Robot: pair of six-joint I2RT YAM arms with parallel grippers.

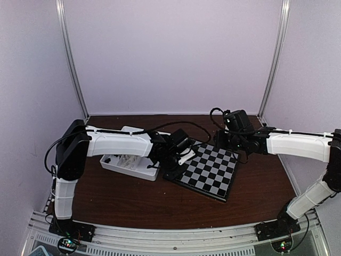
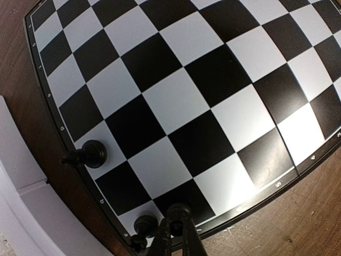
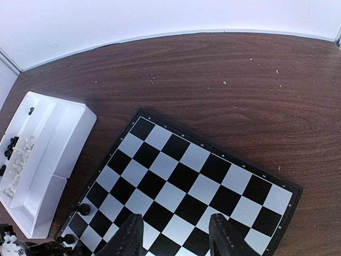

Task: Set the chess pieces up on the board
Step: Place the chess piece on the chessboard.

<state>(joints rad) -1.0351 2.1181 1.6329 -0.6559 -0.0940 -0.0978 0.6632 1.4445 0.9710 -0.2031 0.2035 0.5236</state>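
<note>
Left wrist, black chessmen point(image 2: 88, 154) on board point(image 2: 181, 101), left gripper point(image 2: 178, 237) pressed together, right gripper point(image 3: 176, 240) spread

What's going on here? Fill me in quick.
Two robot arms are setting up a chess game. The left tool, shut, is low over a corner of the board, beside two black pieces standing along that edge. The right tool hovers open and empty above the board. A third black piece is on the board at the left tool's tips; the other pieces lie in the white tray.
</note>
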